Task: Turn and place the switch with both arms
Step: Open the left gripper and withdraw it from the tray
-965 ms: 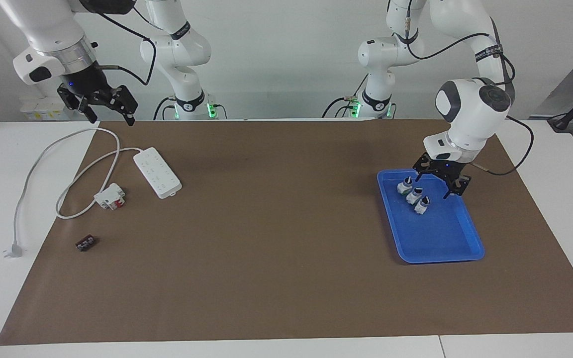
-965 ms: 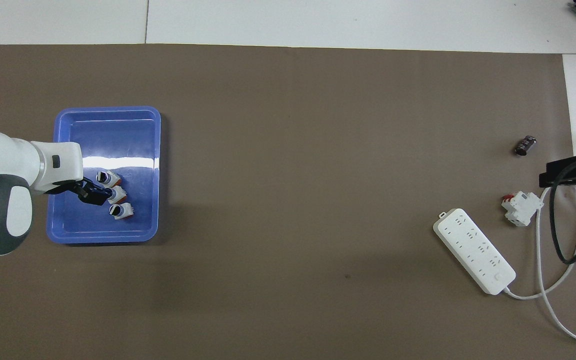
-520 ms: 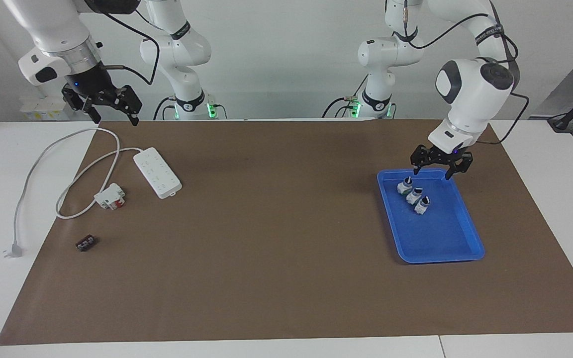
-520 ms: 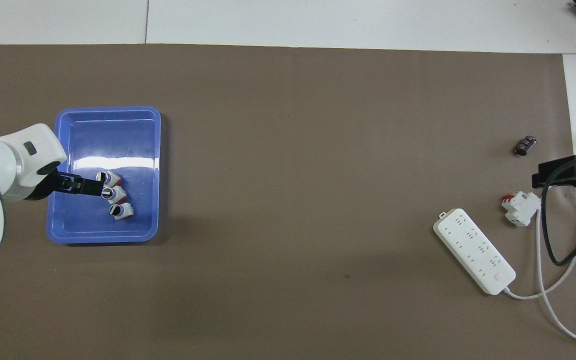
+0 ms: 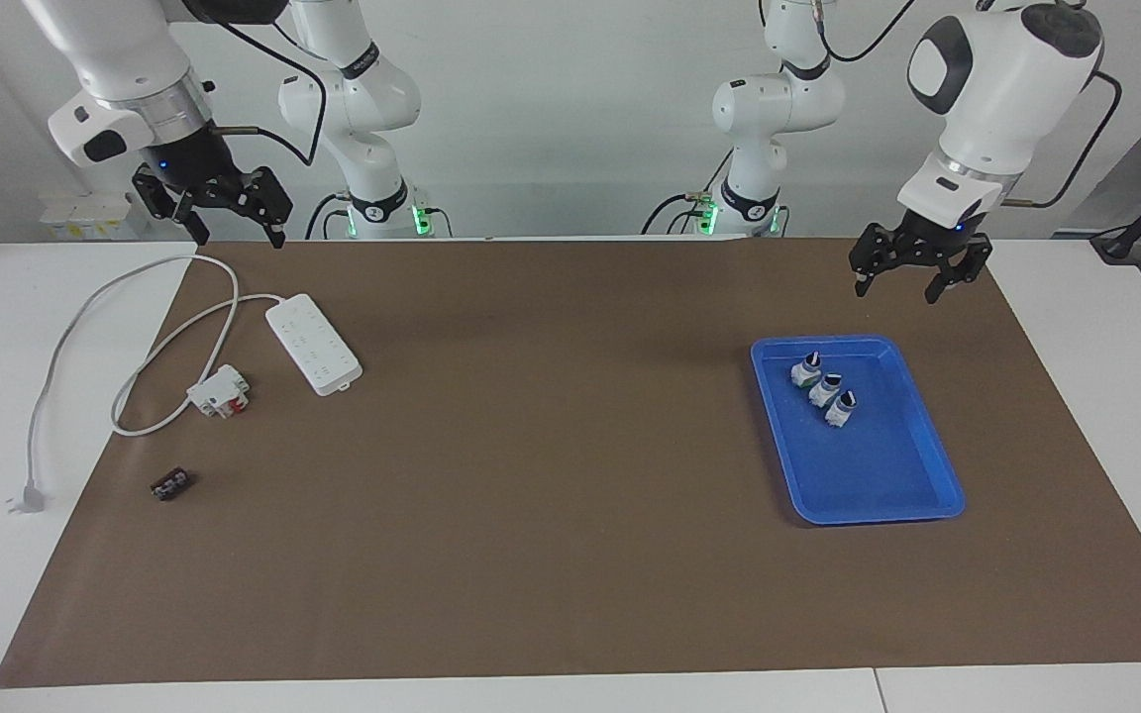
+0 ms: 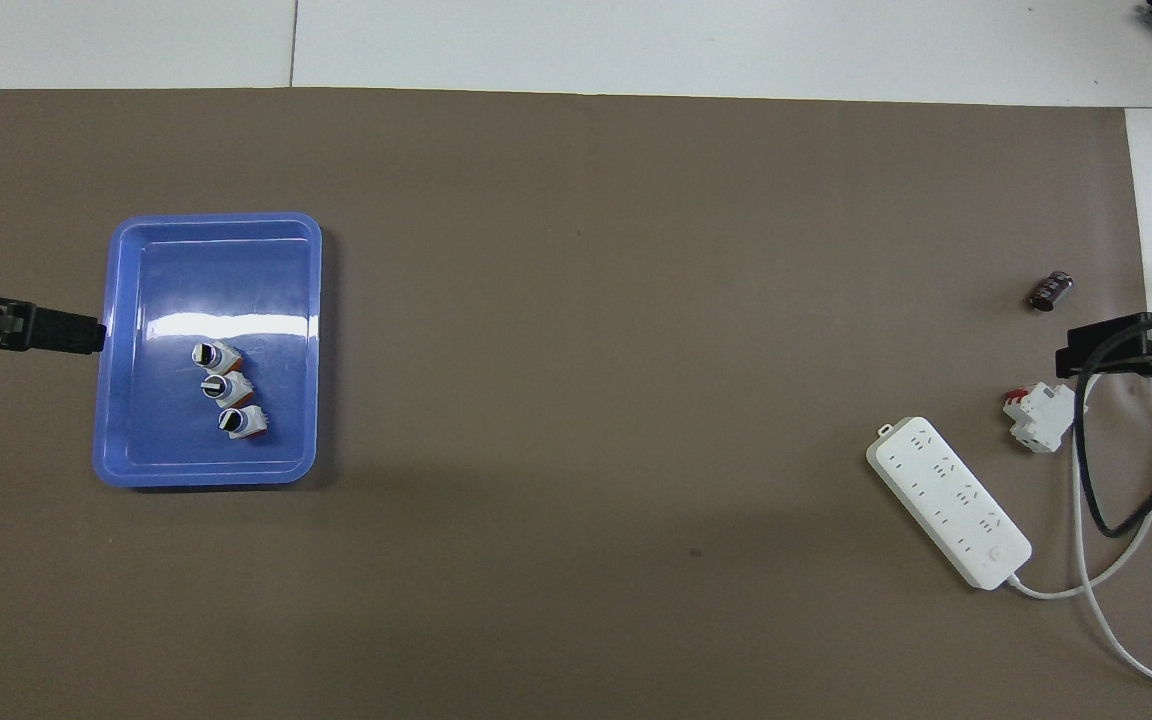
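Three small switches stand in a row in the blue tray (image 5: 878, 495) (image 6: 216, 250), each white-grey with a black knob: switch (image 5: 805, 370) (image 6: 211, 355), switch (image 5: 823, 386) (image 6: 224, 386) and switch (image 5: 840, 406) (image 6: 239, 421). My left gripper (image 5: 917, 275) (image 6: 86, 335) hangs open and empty, well above the mat by the tray's edge. My right gripper (image 5: 229, 218) (image 6: 1076, 358) is open and empty too. It waits high over the mat's corner at the right arm's end, near the white cable.
A white power strip (image 5: 313, 344) (image 6: 948, 502) with a looping cable lies at the right arm's end. Beside it sit a boxy white-and-red switch (image 5: 219, 390) (image 6: 1039, 416) and a tiny dark brown cylinder (image 5: 171, 483) (image 6: 1050, 290). The bases of my two white arms stand at the table's robot end.
My left gripper has risen out of the tray, empty, and drawn back off the switches, which stay in place. The right gripper has shifted only slightly.
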Robot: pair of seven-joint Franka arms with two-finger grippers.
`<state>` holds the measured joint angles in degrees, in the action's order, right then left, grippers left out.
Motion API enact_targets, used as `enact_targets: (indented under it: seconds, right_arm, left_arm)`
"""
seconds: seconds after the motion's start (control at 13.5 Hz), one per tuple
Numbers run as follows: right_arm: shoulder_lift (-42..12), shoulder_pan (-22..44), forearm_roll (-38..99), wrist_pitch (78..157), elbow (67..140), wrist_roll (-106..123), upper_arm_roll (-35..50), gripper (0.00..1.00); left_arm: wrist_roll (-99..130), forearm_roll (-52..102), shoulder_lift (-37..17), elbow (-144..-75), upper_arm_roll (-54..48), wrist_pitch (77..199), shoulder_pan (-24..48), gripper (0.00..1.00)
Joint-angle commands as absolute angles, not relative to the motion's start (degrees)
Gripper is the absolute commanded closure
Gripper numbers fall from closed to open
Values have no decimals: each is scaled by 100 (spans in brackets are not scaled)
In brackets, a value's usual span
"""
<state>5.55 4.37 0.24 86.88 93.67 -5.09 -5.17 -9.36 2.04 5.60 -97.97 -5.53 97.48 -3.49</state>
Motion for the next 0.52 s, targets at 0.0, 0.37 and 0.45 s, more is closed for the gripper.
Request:
enact_targets:
  seconds: [0.0, 0.37, 0.45]
  right_arm:
    - [694, 475, 9, 8728, 9519, -598, -536, 0]
    - [694, 475, 9, 8728, 9519, -598, -536, 0]
    - [694, 475, 9, 8728, 9519, -598, -536, 0]
  left_arm:
    - [-853, 167, 115, -8905, -571, 9124, -369, 0]
    - [-853, 219, -35, -8552, -563, 8712, -369, 0]
    - [-853, 220, -44, -8543, -554, 8623, -369, 0]
